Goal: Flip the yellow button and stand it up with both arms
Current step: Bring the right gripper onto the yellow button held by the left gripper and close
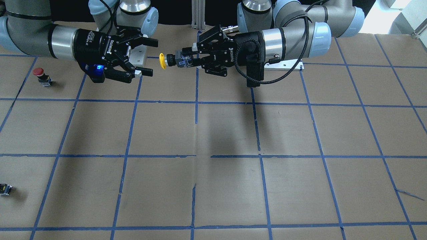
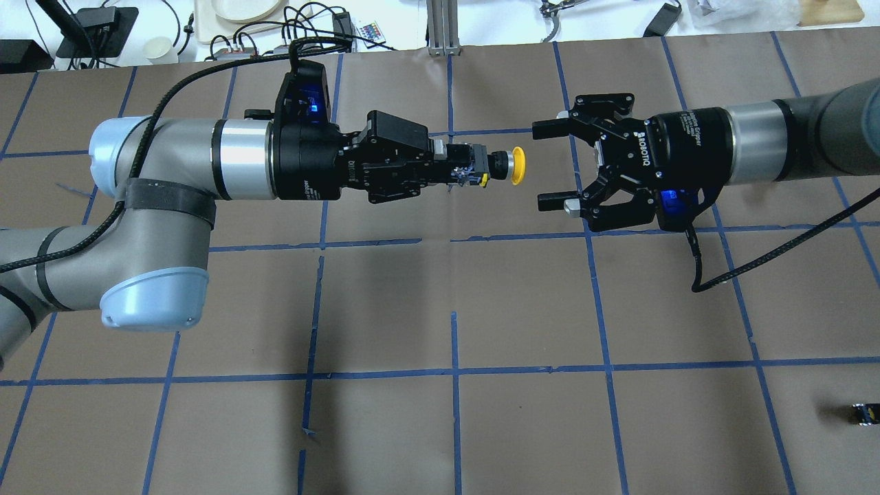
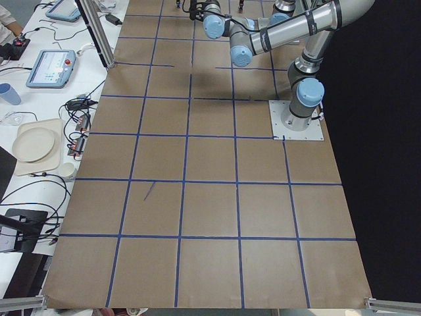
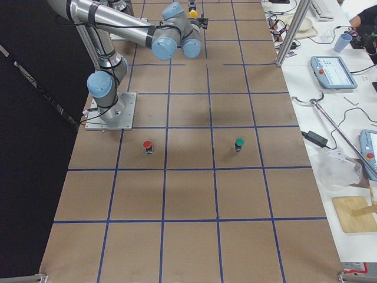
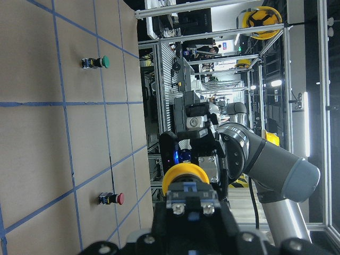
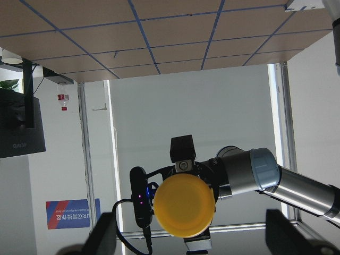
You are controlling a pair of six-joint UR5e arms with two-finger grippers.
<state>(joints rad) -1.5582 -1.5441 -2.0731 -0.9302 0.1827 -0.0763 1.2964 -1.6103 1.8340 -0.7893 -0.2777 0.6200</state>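
Note:
My left gripper (image 2: 455,165) is shut on the black-and-grey body of the yellow button (image 2: 517,166) and holds it level, well above the table. The cap points at my right gripper (image 2: 546,165), which is open, a short gap from the cap, with its fingers spread wider than the cap. In the front-facing view the yellow button (image 1: 162,61) sits between the left gripper (image 1: 191,60) and the right gripper (image 1: 150,57). The right wrist view shows the cap (image 6: 184,206) face on. The left wrist view shows the button (image 5: 184,178) from behind.
A red-capped button (image 1: 40,74) stands on the table on my right side, and a green-capped button (image 4: 238,143) beyond it. Blue tape lines grid the brown table (image 2: 454,309).

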